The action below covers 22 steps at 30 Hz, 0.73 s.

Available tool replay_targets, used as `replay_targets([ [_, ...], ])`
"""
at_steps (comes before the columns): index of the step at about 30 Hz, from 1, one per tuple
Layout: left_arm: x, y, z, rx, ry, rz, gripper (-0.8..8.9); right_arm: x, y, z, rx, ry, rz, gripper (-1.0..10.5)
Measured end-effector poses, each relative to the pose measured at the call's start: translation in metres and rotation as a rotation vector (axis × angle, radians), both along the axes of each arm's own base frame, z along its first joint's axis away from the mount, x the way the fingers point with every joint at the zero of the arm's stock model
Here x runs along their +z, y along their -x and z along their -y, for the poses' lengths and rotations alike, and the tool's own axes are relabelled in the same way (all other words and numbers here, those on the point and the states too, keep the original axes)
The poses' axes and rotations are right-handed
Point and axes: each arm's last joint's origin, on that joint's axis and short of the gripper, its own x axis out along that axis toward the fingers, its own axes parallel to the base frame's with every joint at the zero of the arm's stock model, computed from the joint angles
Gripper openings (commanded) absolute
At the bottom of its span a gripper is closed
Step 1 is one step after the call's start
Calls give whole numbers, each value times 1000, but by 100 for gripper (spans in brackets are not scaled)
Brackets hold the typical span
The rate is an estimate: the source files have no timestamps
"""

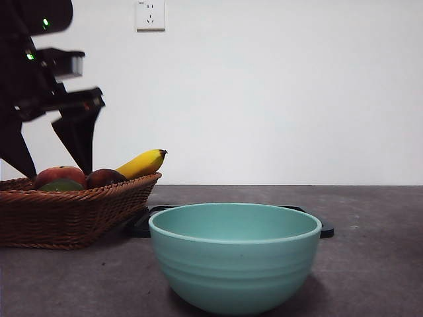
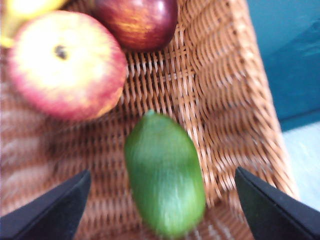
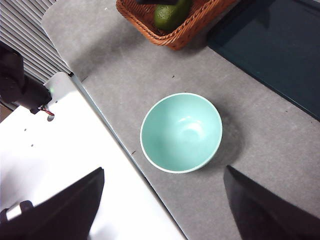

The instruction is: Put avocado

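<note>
The green avocado (image 2: pixel 165 175) lies in the wicker basket (image 2: pixel 235 100), close to its near corner; in the front view only its top (image 1: pixel 61 187) shows over the basket rim (image 1: pixel 79 198). My left gripper (image 2: pixel 162 210) hangs open directly above it, one jaw on each side, not touching. From the front that gripper (image 1: pixel 53 165) reaches down over the basket at the left. High over the table, my right gripper (image 3: pixel 162 210) is open and holds nothing, with the avocado (image 3: pixel 170 14) far ahead of it.
Beside the avocado lie a red-yellow apple (image 2: pixel 62 65), a dark red apple (image 2: pixel 137 20) and a yellow banana (image 1: pixel 142 163). A light green bowl (image 1: pixel 234 254) stands in front, with a dark tray (image 1: pixel 142 224) behind it. The table's white edge (image 3: pixel 65 165) is nearby.
</note>
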Motion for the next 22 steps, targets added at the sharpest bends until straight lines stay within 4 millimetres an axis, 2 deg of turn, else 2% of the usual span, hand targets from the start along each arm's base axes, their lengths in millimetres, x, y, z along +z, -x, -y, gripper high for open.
replay_targets([
  [7, -19, -12, 4, 0, -11, -30, 453, 0, 0, 0, -1, -1, -1, 383],
  [12, -27, -14, 5, 0, -21, -61, 414, 0, 0, 0, -1, -1, -1, 383],
  [22, -28, -13, 4, 0, -26, -82, 176, 0, 0, 0, -2, -1, -1, 383],
])
